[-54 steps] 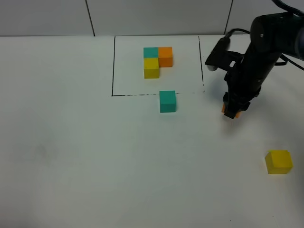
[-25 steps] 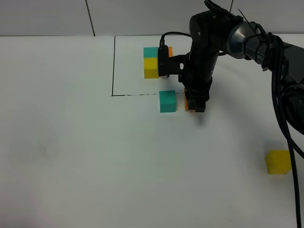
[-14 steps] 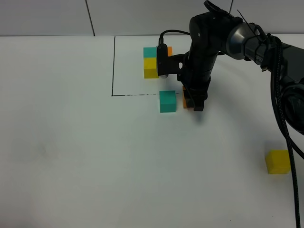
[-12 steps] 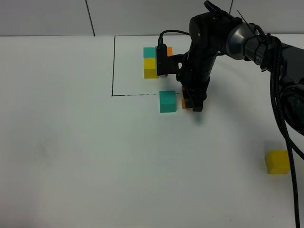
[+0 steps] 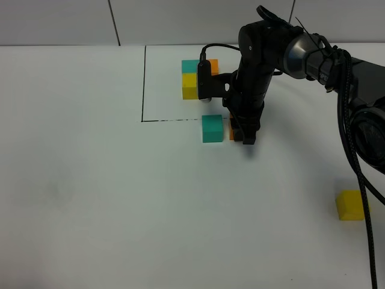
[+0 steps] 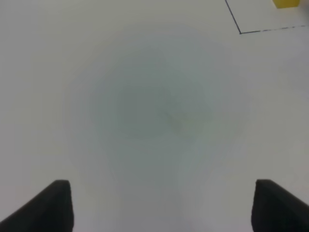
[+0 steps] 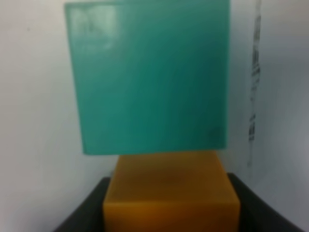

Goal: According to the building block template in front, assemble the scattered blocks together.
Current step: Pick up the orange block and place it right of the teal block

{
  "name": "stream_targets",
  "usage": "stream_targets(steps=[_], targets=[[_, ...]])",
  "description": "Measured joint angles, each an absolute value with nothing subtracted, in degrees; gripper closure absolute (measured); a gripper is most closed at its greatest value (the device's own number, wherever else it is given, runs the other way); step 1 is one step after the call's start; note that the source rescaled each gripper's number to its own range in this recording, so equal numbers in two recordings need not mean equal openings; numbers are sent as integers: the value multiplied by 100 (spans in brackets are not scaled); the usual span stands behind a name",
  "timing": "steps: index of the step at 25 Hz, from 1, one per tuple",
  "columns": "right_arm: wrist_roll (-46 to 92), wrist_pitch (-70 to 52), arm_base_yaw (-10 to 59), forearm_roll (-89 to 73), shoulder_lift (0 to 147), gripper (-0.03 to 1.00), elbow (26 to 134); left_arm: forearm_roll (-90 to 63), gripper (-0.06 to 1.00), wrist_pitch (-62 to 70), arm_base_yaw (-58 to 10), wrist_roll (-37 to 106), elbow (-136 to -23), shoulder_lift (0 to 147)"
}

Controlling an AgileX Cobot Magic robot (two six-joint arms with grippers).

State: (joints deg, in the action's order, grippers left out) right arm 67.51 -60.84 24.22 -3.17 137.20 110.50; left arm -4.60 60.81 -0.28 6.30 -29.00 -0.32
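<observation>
The building block template (image 5: 194, 77) is a teal, orange and yellow L inside a thin black frame at the back. The loose teal cube (image 5: 212, 128) lies just in front of the frame line. My right gripper (image 5: 240, 133) points down, shut on the orange cube (image 5: 231, 130), close beside the teal cube's right side. In the right wrist view the orange cube (image 7: 171, 191) sits between the dark fingers (image 7: 79, 215), right up against the teal cube (image 7: 149, 77). The loose yellow cube (image 5: 351, 205) lies far right. My left gripper (image 6: 164, 208) is open over bare table.
The white table (image 5: 120, 198) carries the black frame line (image 5: 180, 120), which also shows as a corner (image 6: 240, 32) in the left wrist view. The template's yellow cube (image 6: 288, 3) peeks in there. The right arm's cables (image 5: 352, 132) hang at the right.
The right gripper has carried the orange cube far to the left, closing most of the gap to the loose teal cube. The left gripper and the yellow cube have not moved.
</observation>
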Motion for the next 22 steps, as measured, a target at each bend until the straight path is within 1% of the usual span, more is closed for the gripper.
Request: stream_targets(steps=[22], targets=[[6767,-6134,2473,-458,13808,96,11105,-460,12,6081,-28,630,-2900,-32]])
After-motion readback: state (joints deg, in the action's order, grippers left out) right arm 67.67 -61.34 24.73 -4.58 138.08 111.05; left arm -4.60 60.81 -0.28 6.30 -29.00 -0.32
